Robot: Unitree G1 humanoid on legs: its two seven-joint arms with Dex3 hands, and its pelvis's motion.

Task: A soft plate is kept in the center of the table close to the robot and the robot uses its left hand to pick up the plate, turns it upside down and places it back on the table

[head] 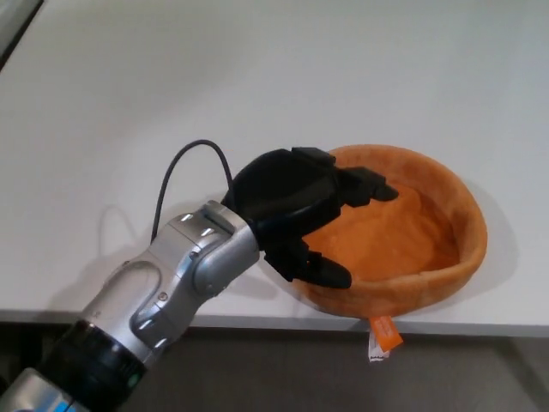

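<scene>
The soft orange plate (429,232) sits upright on the white table (257,77), close to the front edge, its raised rim facing up. My left hand (296,210) comes in from the lower left and covers the plate's left rim. Two black fingers (369,184) stretch out over the plate's inside, while the thumb (324,271) lies along the near rim. The fingers are spread apart and not closed on the rim. The part of the rim under the palm is hidden. My right hand does not show.
An orange and white label (383,336) from the plate hangs over the table's front edge (257,319). A black cable (184,163) loops up from my left wrist. The white tabletop stretches far behind and to the left of the plate.
</scene>
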